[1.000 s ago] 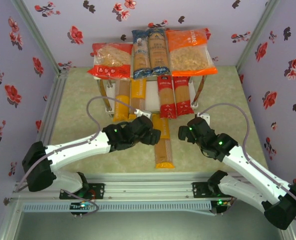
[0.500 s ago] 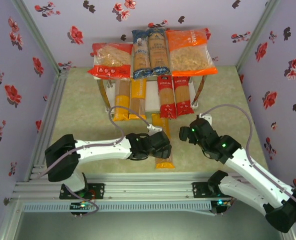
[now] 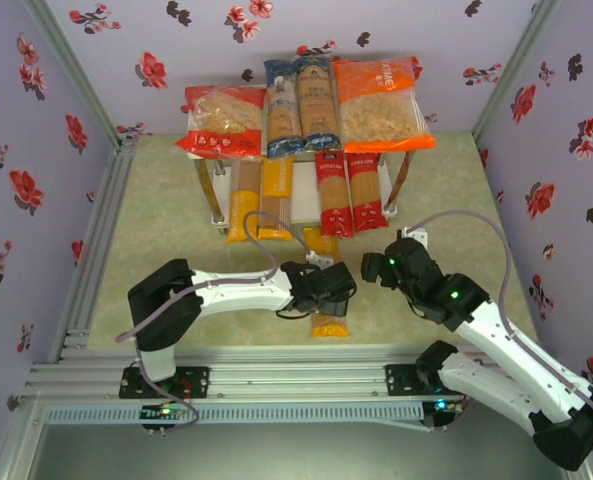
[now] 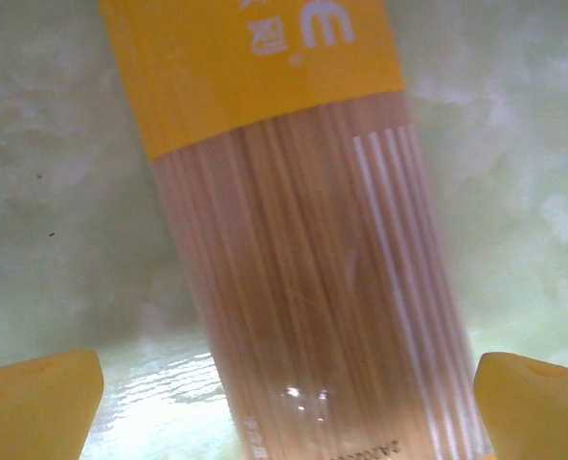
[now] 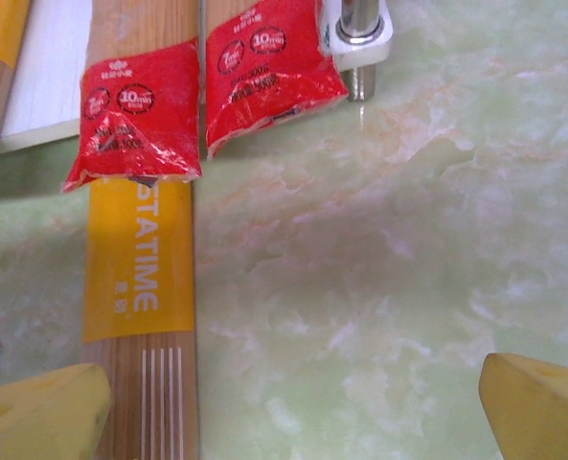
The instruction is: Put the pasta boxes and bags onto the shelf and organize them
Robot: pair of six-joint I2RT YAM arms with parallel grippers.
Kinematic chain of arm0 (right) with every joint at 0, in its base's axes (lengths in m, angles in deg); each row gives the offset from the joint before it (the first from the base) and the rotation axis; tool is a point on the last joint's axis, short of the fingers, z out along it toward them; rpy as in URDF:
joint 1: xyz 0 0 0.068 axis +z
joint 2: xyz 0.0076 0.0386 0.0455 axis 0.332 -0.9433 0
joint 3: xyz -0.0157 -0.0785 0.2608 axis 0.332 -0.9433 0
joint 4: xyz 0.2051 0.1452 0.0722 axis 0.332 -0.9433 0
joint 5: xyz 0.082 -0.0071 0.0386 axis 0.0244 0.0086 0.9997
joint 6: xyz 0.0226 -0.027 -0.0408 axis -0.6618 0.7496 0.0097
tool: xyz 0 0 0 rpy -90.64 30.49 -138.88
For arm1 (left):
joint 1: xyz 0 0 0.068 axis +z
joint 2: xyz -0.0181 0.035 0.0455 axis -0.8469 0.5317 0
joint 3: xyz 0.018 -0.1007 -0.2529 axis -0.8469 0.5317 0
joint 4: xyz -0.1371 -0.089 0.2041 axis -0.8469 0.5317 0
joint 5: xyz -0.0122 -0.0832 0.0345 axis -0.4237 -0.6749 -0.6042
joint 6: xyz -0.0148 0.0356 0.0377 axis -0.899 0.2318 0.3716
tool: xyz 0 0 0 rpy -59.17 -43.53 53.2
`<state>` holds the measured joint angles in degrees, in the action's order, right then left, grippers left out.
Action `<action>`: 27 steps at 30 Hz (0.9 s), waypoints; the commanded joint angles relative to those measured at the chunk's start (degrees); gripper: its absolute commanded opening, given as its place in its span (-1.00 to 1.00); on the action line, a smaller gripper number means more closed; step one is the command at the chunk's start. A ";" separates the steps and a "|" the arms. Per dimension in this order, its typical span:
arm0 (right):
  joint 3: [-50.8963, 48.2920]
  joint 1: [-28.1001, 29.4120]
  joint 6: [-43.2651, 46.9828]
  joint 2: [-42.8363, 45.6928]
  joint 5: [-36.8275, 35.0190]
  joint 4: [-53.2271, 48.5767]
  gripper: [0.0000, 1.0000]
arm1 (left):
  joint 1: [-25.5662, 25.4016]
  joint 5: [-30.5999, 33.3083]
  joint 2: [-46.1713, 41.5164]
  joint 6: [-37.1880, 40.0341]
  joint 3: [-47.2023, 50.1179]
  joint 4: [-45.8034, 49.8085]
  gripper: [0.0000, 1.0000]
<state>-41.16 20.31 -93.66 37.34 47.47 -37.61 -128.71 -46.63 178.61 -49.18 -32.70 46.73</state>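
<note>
Jaws spread wide, the left claw (image 4: pixel 284 402) hovers astride the yellow spaghetti pack (image 4: pixel 303 287) lying on the table (image 5: pixel 408 240) just before the shelf (image 5: pixel 44 91), seemingly poised to descend, pinch and lift it aboard, while the right claw (image 5: pixel 293 402), equally open, hangs alongside.

yellow spaghetti pack (image 5: pixel 138 259): "STATIME" | red spaghetti packs (image 5: pixel 130 120): "10 min" in circles

top: high, rear, facing shelf (image 3: pixel 302 195) | wrists: close, looking down | shared: yellow spaghetti pack (image 4: pixel 293 287)
</note>
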 commanded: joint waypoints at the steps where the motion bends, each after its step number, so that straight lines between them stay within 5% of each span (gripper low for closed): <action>1: 1.49 -0.45 1.76 2.04 -2.18 -0.79 0.99 | 0.94 -0.67 2.20 -2.18 -1.79 2.42 0.99; 27: 1.34 -1.00 3.47 2.00 -2.42 2.56 0.99 | 2.89 -4.76 8.30 1.31 -2.00 3.89 0.99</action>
<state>-41.11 19.85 -91.09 39.33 46.49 -36.22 -126.54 -51.40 186.74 -49.55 -37.38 46.05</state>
